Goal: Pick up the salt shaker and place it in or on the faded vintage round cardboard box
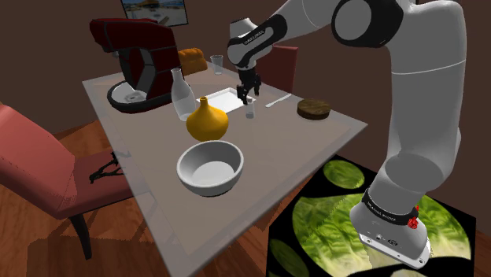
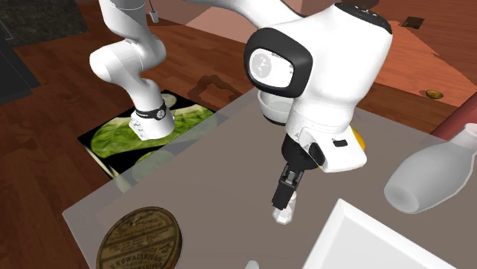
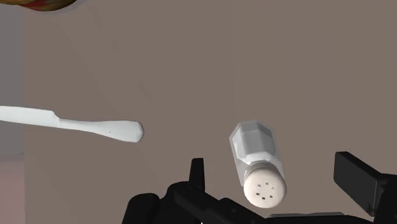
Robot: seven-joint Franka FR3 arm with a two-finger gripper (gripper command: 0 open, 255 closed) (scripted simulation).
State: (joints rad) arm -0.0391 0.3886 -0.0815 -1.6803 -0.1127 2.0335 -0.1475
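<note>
The salt shaker (image 3: pixel 257 162) is a small clear faceted jar with a white perforated cap, standing upright on the grey table (image 1: pixel 315 145). My black gripper (image 3: pixel 275 172) hangs right over it, open, with one finger on each side of the cap and neither touching. In the shoulder view the gripper (image 1: pixel 247 96) is just above the shaker (image 1: pixel 251 113), near the table's middle. The round cardboard box (image 1: pixel 313 108) is flat, brown and printed, lying toward the shoulder view's right. In the second exterior view the box (image 2: pixel 141 241) lies left of the shaker (image 2: pixel 283 213) and the gripper (image 2: pixel 287 187).
A white utensil (image 3: pixel 95 125) lies beside the shaker. A white tray (image 1: pixel 228 99), glass bottle (image 1: pixel 182 96), yellow gourd vase (image 1: pixel 207 120), white bowl (image 1: pixel 210 168) and red stand mixer (image 1: pixel 142 63) crowd the shoulder view's left. A red chair (image 1: pixel 47 169) stands by the table.
</note>
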